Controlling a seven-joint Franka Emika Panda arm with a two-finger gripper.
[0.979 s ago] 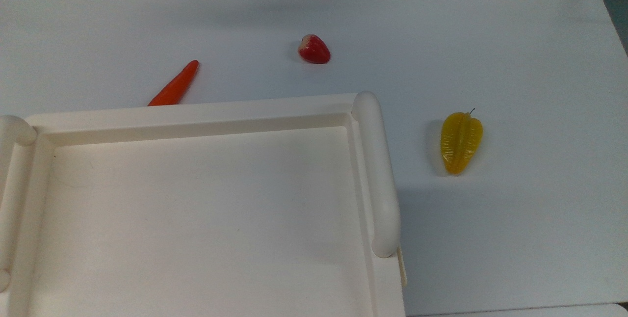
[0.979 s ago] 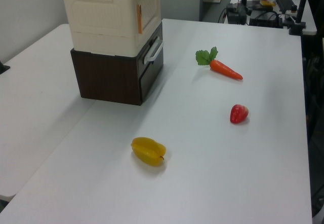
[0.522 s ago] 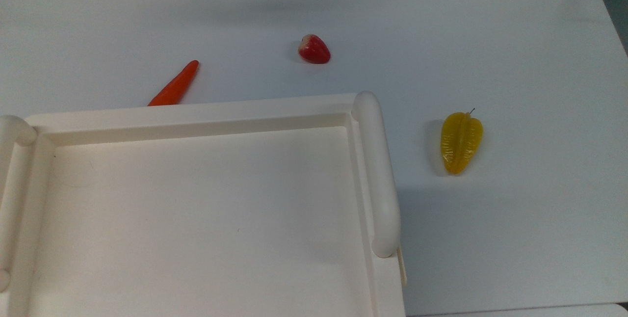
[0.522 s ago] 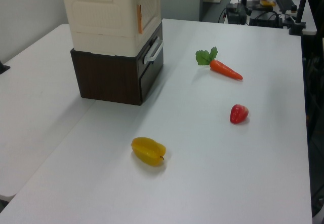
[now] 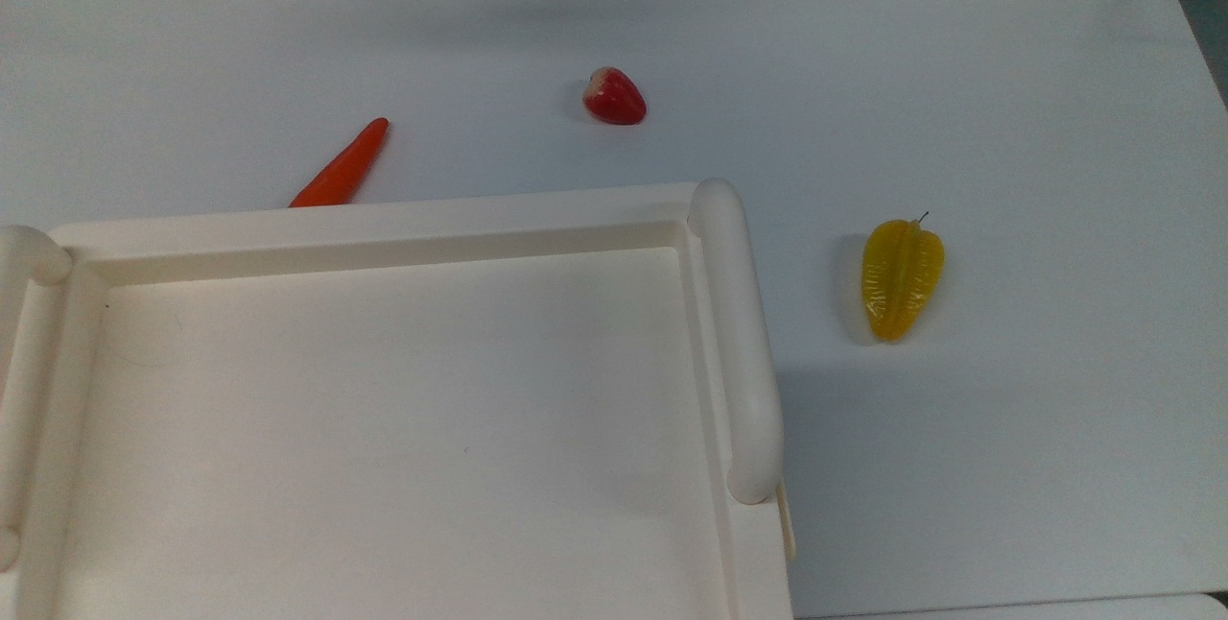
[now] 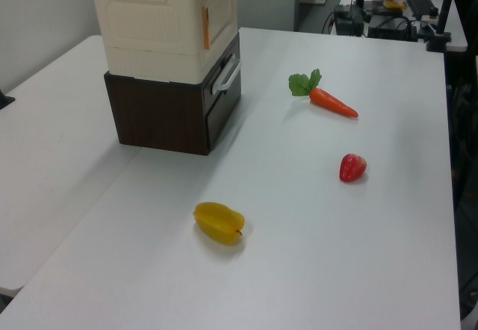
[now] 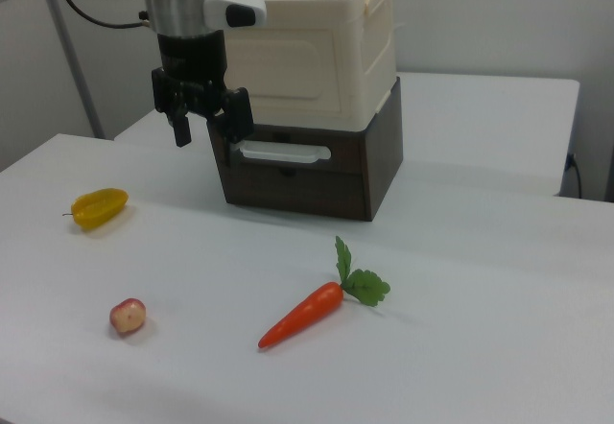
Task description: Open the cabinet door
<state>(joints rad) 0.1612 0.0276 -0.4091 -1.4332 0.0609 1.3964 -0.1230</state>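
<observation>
Stillness is marking both the top view and the left view over the last second: the carrot, the red strawberry and the yellow starfruit are lying on the white bench exactly where they were, well apart from one another, and the cream cabinet is sitting unmoved on its dark brown base. The cabinet door is showing no swing at all; it is lying flush with the cabinet's front, its orange patch running along the edge on the left view's left, so nothing is happening yet to the thing the task is about. In the right view the claw is hanging fingers-down well out in front of the door, high above the seam where the cream cabinet is meeting the brown base and the pale drawer handle. Its fingers are standing apart, released and gripping nothing. To my judgement the arm is holding still well away from the door's free edge and the opening itself is not begun; the next move is probably calling for the fingers to catch that edge rather than the drawer handle below it.
</observation>
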